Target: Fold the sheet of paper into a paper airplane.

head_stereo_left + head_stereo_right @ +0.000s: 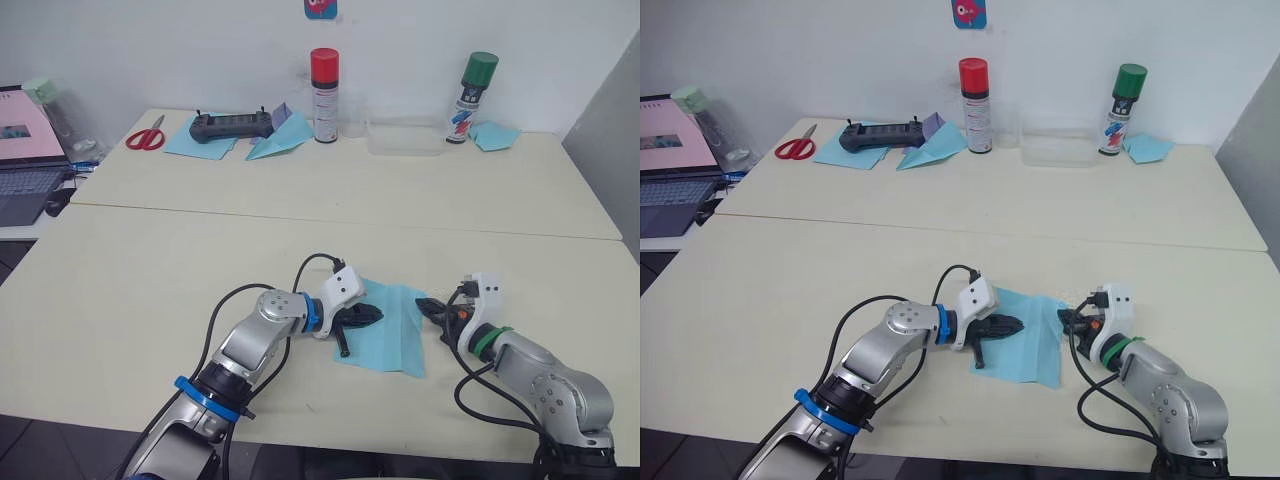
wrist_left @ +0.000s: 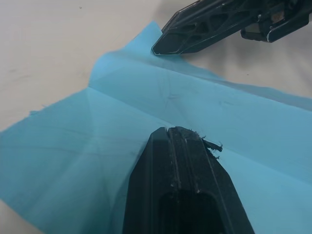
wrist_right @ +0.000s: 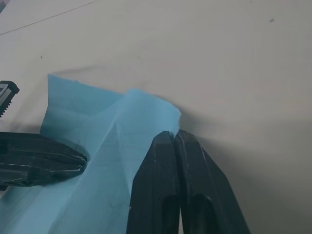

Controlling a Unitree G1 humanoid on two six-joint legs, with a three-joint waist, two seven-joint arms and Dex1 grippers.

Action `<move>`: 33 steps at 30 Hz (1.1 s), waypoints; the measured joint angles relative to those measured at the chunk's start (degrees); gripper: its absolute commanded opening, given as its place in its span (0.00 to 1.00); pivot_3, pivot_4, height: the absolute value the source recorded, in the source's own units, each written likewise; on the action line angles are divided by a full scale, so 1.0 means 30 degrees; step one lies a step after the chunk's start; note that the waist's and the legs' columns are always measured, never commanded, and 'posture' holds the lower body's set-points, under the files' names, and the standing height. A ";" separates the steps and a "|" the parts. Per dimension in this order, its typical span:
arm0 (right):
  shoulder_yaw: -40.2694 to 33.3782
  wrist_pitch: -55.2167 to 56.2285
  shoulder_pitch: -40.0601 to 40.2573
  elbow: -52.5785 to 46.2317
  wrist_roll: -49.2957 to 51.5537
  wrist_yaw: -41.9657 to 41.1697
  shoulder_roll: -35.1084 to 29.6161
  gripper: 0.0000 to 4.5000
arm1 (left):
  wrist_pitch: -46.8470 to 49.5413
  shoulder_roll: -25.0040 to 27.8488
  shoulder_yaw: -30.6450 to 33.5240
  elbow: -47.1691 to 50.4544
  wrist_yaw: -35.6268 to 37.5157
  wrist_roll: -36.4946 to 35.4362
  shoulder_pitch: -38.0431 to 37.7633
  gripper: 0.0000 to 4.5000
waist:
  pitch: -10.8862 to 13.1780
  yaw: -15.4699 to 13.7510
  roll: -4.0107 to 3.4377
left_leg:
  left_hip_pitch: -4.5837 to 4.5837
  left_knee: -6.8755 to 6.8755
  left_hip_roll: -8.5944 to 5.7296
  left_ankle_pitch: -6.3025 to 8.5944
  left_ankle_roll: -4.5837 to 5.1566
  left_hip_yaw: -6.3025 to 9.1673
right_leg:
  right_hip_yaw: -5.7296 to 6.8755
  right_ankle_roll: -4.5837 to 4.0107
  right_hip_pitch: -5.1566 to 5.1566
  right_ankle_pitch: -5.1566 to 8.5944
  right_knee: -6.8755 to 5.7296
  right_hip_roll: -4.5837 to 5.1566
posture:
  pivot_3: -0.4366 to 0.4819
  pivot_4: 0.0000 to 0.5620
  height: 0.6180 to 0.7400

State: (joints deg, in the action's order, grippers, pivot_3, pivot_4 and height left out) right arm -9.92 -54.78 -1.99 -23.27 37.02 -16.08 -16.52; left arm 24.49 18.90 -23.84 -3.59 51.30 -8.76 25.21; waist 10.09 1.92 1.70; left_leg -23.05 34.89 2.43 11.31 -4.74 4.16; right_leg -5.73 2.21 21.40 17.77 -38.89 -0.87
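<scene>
My left hand lay clenched flat on the sheet of paper, low and center in the head view, pressing it to the surface. My right hand sat clenched at the sheet's right edge, its tips against the raised fold; I couldn't tell whether paper was pinched between them. Across the top stood two spray cans, scissors and another paper plane.

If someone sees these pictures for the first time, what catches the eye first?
The light-blue sheet of paper on the near table, with the left end effector resting on it and the right end effector at its edge, both closed. Behind stand two spray cans, red-capped and green-capped.
</scene>
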 measured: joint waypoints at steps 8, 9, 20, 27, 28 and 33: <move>0.1802 0.2276 -0.0032 -0.0268 -0.1802 -0.1123 -0.1844 0.00 | -0.0045 -0.0033 0.0000 -0.0022 0.0012 0.0011 0.0005 0.00 | 0.0005 -0.0002 -0.0003 | -0.0010 -0.0004 -0.0005 0.0000 0.0000 -0.0005 | -0.0001 -0.0005 0.0008 0.0004 0.0015 0.0005 | 0.48 0.27 1.00; 0.2213 0.2797 -0.0082 -0.0370 -0.2374 -0.1344 -0.2341 0.00 | -0.0055 -0.0033 0.0000 -0.0022 0.0013 0.0014 0.0005 0.00 | 0.0006 -0.0001 -0.0002 | -0.0011 -0.0003 -0.0005 0.0000 0.0000 -0.0006 | -0.0003 -0.0004 0.0010 0.0004 0.0021 0.0006 | 0.48 0.27 1.00; 0.5831 0.6940 -0.0581 -0.0049 -0.8211 -0.2963 -0.6198 0.00 | -0.0416 -0.0061 -0.0124 -0.0097 0.0021 0.0202 0.0034 0.00 | 0.0012 -0.0031 0.0009 | -0.0036 -0.0009 -0.0008 0.0000 -0.0001 -0.0001 | 0.0007 0.0007 0.0014 -0.0002 0.0049 0.0008 | 0.48 0.27 1.00; 0.6986 0.8492 -0.0581 -0.0279 -0.9726 -0.3898 -0.6203 0.00 | -0.0567 -0.0022 -0.0171 -0.0082 0.0020 0.0404 0.0029 0.00 | 0.0012 -0.0020 0.0009 | -0.0028 -0.0008 -0.0005 0.0000 -0.0001 0.0000 | 0.0008 0.0032 0.0010 -0.0015 0.0049 0.0006 | 0.48 0.27 1.00; 0.7066 0.8521 -0.0580 -0.0383 -0.9753 -0.4027 -0.6191 0.00 | -0.0590 -0.0022 -0.0172 -0.0082 0.0020 0.0409 0.0024 0.00 | 0.0012 -0.0019 0.0010 | -0.0029 -0.0008 -0.0005 0.0000 0.0000 0.0000 | 0.0007 0.0031 0.0010 -0.0015 0.0049 0.0006 | 0.48 0.27 1.00; 0.7466 0.8574 -0.0449 -0.0796 -0.9832 -0.4610 -0.6144 0.00 | -0.0731 -0.0015 -0.0178 -0.0107 0.0021 0.0461 0.0006 0.00 | 0.0013 -0.0020 0.0011 | -0.0029 -0.0008 -0.0004 0.0000 -0.0001 0.0002 | 0.0010 0.0041 0.0010 -0.0021 0.0049 0.0006 | 0.48 0.27 1.00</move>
State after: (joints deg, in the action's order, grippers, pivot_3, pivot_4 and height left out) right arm 12.48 -29.06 -3.33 -25.66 7.52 -29.91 -34.96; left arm 22.30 18.85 -24.37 -3.91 51.36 -7.37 25.23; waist 10.13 1.86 1.73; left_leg -23.14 34.87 2.41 11.31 -4.74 4.17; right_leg -5.70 2.33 21.43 17.71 -38.74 -0.85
